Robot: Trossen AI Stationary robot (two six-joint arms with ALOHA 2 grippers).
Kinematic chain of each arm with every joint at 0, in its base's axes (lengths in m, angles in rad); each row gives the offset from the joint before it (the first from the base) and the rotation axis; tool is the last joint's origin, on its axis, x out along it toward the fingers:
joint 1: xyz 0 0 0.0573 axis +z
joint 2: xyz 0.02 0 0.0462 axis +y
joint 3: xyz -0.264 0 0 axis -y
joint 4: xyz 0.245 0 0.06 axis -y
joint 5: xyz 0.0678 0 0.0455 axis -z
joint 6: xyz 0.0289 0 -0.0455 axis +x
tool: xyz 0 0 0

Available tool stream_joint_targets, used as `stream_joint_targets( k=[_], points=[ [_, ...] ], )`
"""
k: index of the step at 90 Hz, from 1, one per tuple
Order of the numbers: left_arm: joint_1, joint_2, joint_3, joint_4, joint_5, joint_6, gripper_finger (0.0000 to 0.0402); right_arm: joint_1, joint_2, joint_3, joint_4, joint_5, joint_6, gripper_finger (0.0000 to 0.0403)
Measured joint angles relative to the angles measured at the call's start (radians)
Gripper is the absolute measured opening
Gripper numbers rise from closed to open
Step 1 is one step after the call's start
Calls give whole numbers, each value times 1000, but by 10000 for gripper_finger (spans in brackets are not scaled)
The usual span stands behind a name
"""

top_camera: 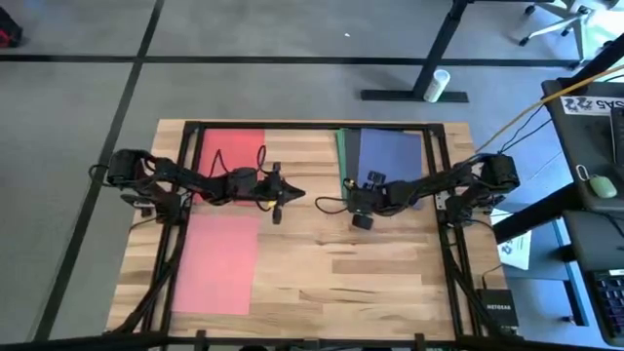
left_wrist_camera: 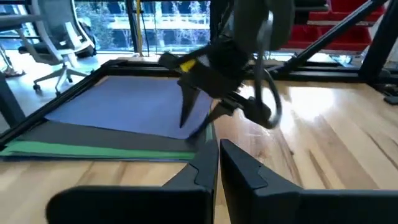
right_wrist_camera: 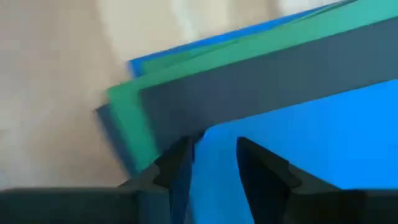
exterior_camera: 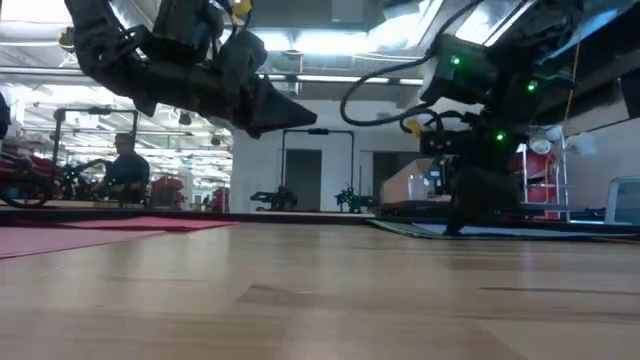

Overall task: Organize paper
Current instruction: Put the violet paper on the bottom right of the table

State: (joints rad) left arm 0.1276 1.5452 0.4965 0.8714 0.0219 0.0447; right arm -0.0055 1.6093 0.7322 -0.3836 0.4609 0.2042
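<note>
- my right gripper (right_wrist_camera: 208, 158) is down on the corner of the top blue sheet (top_camera: 390, 154), its 2 fingers set narrowly apart, one each side of that sheet's edge; i cannot tell whether they have actually pinched it.
- the blue sheet tops a fanned stack at about 1 o'clock on the table (top_camera: 322, 273), with a dark grey sheet (right_wrist_camera: 261, 87), a green sheet (right_wrist_camera: 186, 71) and another blue layer showing beneath it.
- a red sheet (top_camera: 232, 156) lies at about 11 o'clock and a pink sheet (top_camera: 216, 263) at about 8 o'clock, both flat and well apart from the stack.
- risk, as i judge it: the fingers may catch the grey sheet along with the blue, since the edges sit so close together, and 2 sheets would travel as 1.
- a second risk: dragging the corner sideways could crease it or skew the stack further.
- my right arm reaches in from 3 o'clock, wrist tipped down so the gripper meets the paper at the stack's near corner.
- my left gripper (top_camera: 292, 192) hangs above bare wood near the table's centre, reaching from 9 o'clock, fingers almost closed and empty.
</note>
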Motion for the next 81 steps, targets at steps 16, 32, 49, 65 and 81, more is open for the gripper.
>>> stream_joint_targets(
  k=[16, 32, 49, 65, 81],
  points=[
    [0, 0, 0, -5, 0, 20, 0, -29, 0, 0, -3, -4, -2, 97],
    [6, 0, 0, -7, 0, 25, 0, -28, 0, 0, -9, -8, -49, 11],
    [18, 0, 0, -8, -1, 18, 0, -11, -1, 43, -90, -87, -28, 1],
    [18, 0, 0, -15, -1, 18, 0, 71, -1, 149, -269, -155, 13, 0],
    [18, 0, 0, -17, -1, 24, 0, 152, -2, 225, -367, -144, 85, 0]
  ],
)
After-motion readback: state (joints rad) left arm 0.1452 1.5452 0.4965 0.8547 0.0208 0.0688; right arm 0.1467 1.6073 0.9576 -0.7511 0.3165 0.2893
